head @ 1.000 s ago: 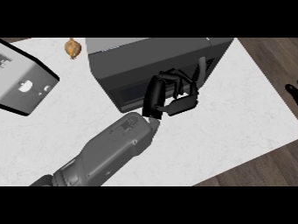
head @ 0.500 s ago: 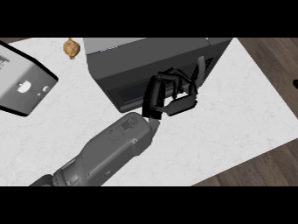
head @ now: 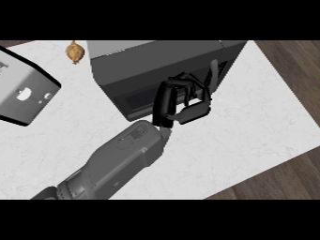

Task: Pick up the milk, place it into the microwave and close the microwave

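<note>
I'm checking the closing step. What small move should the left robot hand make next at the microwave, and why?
Probably keep the left robot hand still at the microwave front. The hand sits on the door face, no milk shows on the counter, and the door seems shut.
</note>
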